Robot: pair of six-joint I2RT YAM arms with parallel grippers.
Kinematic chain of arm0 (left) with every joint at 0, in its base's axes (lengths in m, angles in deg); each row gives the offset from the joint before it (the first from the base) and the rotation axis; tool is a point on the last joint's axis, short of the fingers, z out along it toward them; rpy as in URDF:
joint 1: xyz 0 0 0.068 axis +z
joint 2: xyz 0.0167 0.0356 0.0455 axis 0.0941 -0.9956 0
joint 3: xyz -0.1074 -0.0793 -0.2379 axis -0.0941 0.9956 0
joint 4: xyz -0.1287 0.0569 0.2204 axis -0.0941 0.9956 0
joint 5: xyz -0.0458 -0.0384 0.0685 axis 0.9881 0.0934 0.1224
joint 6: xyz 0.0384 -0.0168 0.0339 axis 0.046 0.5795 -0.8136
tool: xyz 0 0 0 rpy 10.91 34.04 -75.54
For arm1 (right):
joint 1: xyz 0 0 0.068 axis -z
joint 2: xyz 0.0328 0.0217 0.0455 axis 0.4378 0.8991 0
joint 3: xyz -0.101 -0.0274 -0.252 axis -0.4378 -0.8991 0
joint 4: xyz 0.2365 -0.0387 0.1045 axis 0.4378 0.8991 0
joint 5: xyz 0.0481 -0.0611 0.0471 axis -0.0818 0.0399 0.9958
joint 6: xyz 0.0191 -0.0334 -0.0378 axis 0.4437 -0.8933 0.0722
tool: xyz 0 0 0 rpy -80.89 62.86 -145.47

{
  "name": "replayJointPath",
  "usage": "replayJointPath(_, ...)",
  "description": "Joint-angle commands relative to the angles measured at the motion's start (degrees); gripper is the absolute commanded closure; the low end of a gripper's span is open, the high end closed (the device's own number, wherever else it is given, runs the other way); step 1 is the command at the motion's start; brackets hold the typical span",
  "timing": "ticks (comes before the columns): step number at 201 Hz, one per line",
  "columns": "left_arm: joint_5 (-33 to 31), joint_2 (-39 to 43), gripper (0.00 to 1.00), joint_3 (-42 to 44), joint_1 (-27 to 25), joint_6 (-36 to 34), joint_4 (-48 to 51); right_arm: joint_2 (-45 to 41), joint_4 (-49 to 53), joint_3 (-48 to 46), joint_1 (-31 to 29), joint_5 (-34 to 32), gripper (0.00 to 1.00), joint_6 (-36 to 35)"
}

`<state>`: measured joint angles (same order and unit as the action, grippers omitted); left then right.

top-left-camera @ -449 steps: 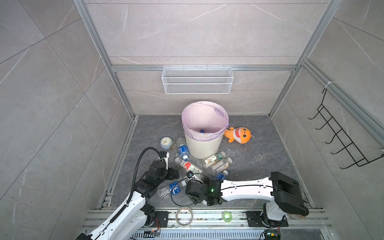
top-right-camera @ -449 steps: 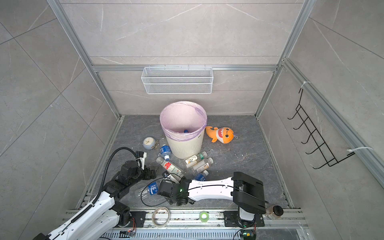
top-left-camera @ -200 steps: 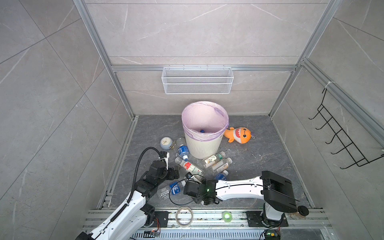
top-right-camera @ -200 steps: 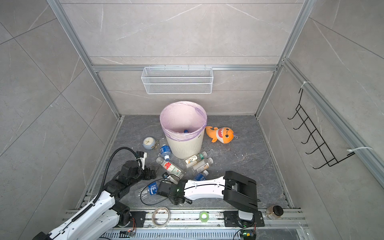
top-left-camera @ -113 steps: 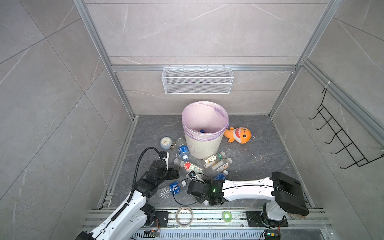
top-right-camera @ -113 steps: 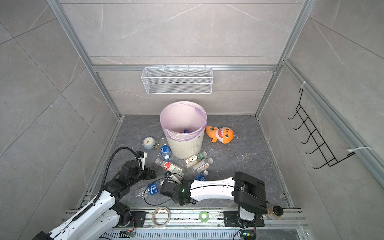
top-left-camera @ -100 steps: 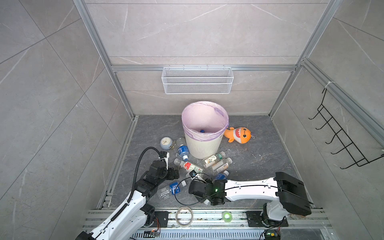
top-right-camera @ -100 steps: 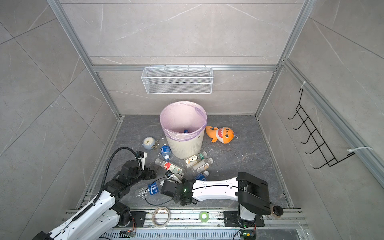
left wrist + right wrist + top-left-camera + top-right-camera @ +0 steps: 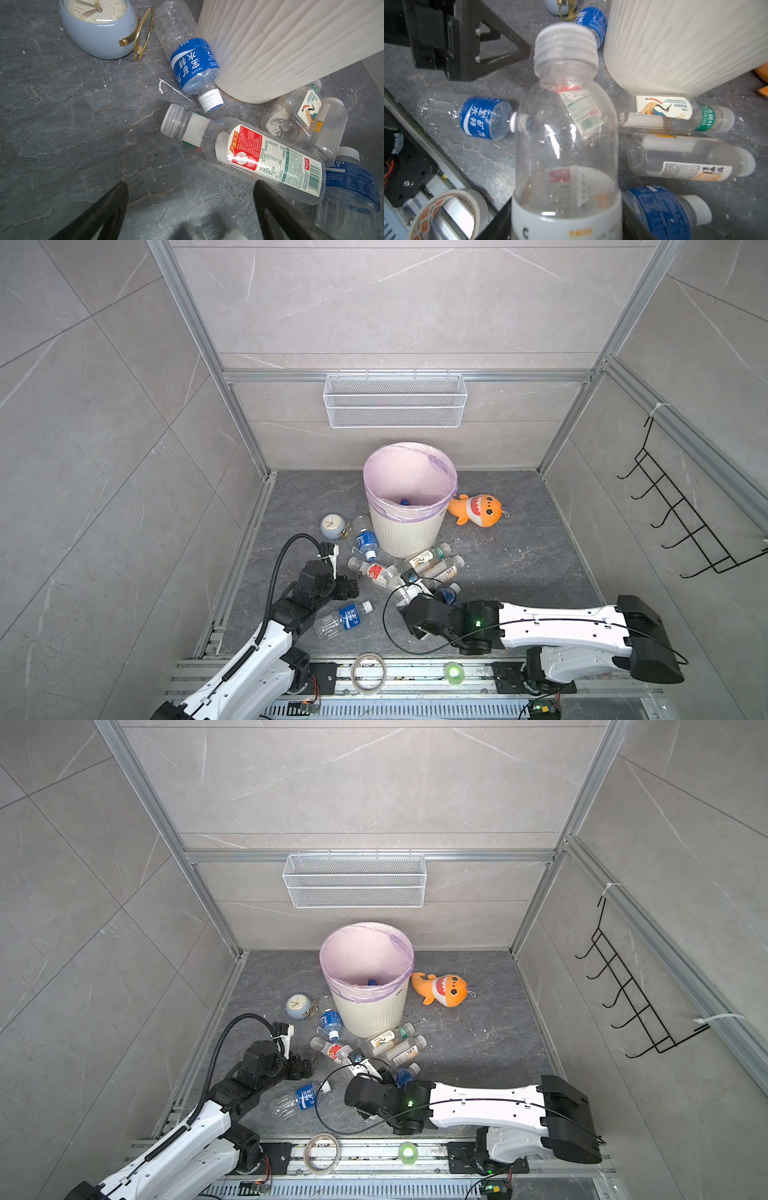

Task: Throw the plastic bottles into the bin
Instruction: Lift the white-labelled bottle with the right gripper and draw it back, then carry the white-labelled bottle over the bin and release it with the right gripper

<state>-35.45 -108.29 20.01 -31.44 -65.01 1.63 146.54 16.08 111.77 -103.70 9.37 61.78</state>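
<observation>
At lower centre of both top views, the right hand (image 9: 566, 214) is clamped on a clear bottle (image 9: 566, 128): the black fingers (image 9: 500, 224) bear on both sides of its white-banded lower body, and the white cap points away from the wrist, toward the bin (image 9: 405, 531). Whether this bottle is fully clear of the floor (image 9: 519, 556) cannot be confirmed, since the arm hides most of it from above. Left of it in both top views, the left hand (image 9: 190, 185) stands with its fingers wide apart over bare floor, one fingertip near the base of the red-and-white-label bottle (image 9: 259, 158). The bin stands upright at centre frame, close to the back wall, lined with a pink-lilac bag (image 9: 409, 472). Lying on their sides in front of it are: a blue-label bottle (image 9: 366, 540) against the left of the bin's base, beside the pale-blue clock (image 9: 332, 526); a crane-label bottle (image 9: 428, 558) and a beige-label bottle (image 9: 446, 568), side by side just below the bin; a dark-blue-label bottle (image 9: 448, 594) just beside the right hand; and a second blue-label bottle (image 9: 347, 616) at lower left of centre, between the two arms. An orange plush shark (image 9: 478, 509) lies right of the bin.
</observation>
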Motion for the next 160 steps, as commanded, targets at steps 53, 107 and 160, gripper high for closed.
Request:
replayJointPath(53,0.5,-0.5,0.04,-0.8,0.3,0.4,-2.1,-13.2,-2.4,-7.7,-0.4,-7.7,0.47,3.1)
replayJointPath(107,0.9,-0.7,0.04,-0.9,0.3,0.2,-2.3,-21.2,0.4,-9.9,-0.3,-11.4,0.48,3.6)
replayJointPath(160,0.8,-0.8,0.04,-0.8,0.3,0.2,-2.4,-25.7,5.8,-2.4,-0.3,-15.9,0.48,-0.4)
